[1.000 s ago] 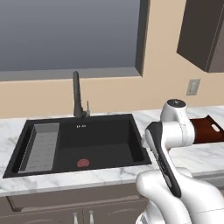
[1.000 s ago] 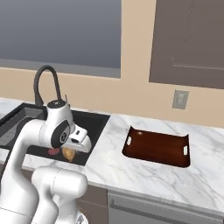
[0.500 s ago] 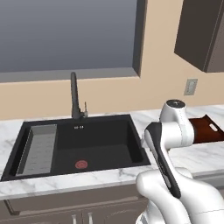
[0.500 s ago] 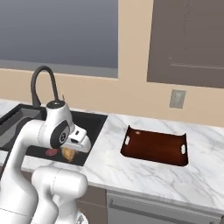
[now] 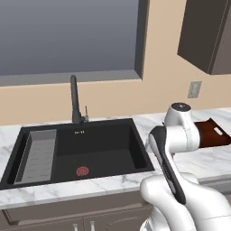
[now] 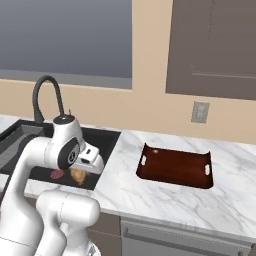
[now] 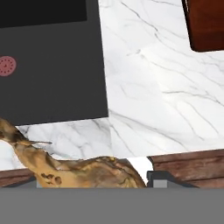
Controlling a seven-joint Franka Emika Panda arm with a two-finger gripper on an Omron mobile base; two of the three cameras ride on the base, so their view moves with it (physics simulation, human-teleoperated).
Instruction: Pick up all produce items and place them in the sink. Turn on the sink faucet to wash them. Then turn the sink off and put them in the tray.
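Nearest the camera on the hand, the golden-brown bulb [image 7: 83, 173] lies right at the gripper [image 7: 94, 183], its long thin stalk running out to one side. The fingertips themselves are hidden behind it, so the hold cannot be read directly there, but the bulb rides with the hand above the counter's front edge, and that only makes sense if the fingers are clamped on it across a fairly wide gap. From the right base view the same bulb [image 6: 77, 175] hangs below the hand over the sink's near right corner, so it seems to be on its way into the basin.

Just beyond, the black sink [image 5: 106, 149] stands dry, with its red drain [image 5: 82, 171] near the front wall and the grey ribbed insert [image 5: 39, 155] along the left side. The faucet [image 5: 75, 101] rises from the back rim, spout arched over the basin, with no water visible, which fits the washing not having begun yet.

Further along the marble counter [image 6: 165, 200], well apart from the sink toward the right, the reddish-brown tray [image 6: 176, 166] sits bare, ready to receive the bulb later.
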